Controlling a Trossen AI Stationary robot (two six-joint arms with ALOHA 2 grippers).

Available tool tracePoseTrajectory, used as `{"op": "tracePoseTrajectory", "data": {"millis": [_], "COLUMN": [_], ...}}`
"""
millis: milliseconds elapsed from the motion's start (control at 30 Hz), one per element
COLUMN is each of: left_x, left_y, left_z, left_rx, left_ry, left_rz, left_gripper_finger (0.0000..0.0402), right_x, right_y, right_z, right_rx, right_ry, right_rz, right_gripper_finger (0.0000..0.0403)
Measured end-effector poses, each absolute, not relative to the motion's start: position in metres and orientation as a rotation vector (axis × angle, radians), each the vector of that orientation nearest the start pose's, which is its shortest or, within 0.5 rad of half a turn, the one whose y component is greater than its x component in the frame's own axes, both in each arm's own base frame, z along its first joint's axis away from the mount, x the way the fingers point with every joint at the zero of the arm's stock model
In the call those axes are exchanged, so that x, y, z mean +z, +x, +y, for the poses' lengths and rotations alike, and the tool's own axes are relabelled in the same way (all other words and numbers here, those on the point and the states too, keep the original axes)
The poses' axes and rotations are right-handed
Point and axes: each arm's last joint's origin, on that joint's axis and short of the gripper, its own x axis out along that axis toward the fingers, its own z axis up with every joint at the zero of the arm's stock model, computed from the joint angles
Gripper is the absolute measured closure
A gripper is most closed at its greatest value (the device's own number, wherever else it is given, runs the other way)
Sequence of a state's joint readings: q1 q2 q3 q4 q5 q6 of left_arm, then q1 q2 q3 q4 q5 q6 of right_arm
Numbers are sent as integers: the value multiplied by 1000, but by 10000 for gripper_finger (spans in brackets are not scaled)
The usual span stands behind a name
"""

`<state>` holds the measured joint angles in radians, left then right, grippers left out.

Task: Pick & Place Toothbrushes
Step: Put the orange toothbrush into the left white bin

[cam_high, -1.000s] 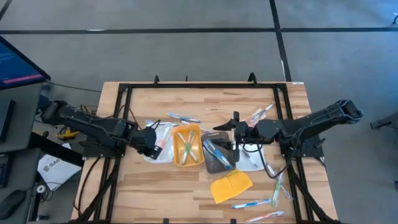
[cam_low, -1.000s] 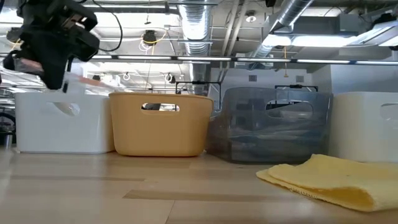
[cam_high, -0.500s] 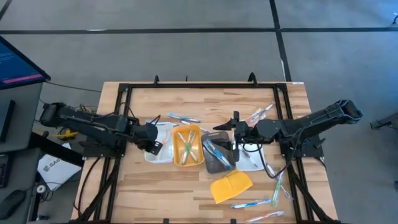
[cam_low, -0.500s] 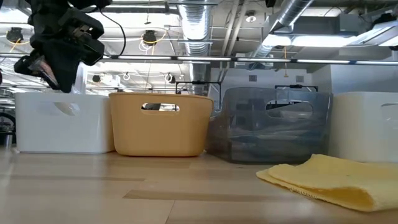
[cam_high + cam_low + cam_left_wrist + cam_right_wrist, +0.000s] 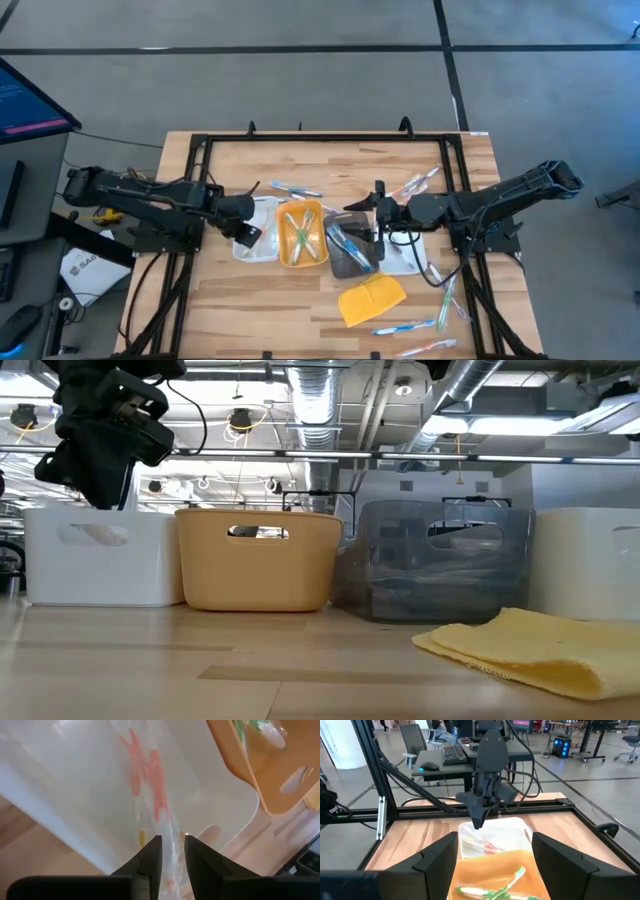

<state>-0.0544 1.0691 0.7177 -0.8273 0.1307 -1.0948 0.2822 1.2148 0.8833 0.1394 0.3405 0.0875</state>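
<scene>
1. Since a second ago your left gripper (image 5: 243, 214) has let go: the pink toothbrush it carried above the white tray (image 5: 262, 247) now lies in that tray, and the arm has shifted a little toward the back of the table.
2. Your left gripper's fingers (image 5: 150, 862) stand slightly parted, with a narrow gap between them and nothing in it. In the left wrist view the pink toothbrush (image 5: 150, 780), in clear wrapping, lies on the tray floor below the tips.
3. In the low view the left gripper (image 5: 100, 455) hangs above the white tray (image 5: 100, 555), its fingers reaching down to the rim.
4. Your right gripper (image 5: 380, 212) sits over the grey tray (image 5: 352, 262), its fingers (image 5: 440, 857) spread wide and holding nothing. It has not moved across the frames.
5. Look at the orange tray (image 5: 302, 258) between the white and grey ones: it holds green toothbrushes (image 5: 300, 232). The grey tray holds blue toothbrushes (image 5: 345, 240).
6. More toothbrushes lie loose on the table (image 5: 270, 310): a pair (image 5: 295, 188) behind the orange tray, a few (image 5: 418, 183) near the far right corner, and several (image 5: 410, 326) at the near right, beside the yellow pad (image 5: 372, 299).
7. A second white tray (image 5: 408, 262) lies under your right arm, just beside the grey one.
</scene>
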Motion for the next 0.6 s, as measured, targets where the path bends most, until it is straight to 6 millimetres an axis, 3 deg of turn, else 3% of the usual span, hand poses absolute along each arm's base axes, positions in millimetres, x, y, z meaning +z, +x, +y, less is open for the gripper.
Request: {"op": "tracePoseTrajectory", "data": {"millis": [300, 600], "left_x": [220, 218], "left_y": [185, 187], "left_z": [-5, -11], "left_rx": [471, 403], "left_ry": [-935, -945], "left_rz": [1084, 1122], "left_gripper_finger": [336, 397], "right_x": [316, 335], "right_y": [258, 227], "right_z": [70, 80], "right_rx": [-46, 32], "right_ry": [35, 39], "right_rz": [155, 130], "right_gripper_finger": [154, 154]}}
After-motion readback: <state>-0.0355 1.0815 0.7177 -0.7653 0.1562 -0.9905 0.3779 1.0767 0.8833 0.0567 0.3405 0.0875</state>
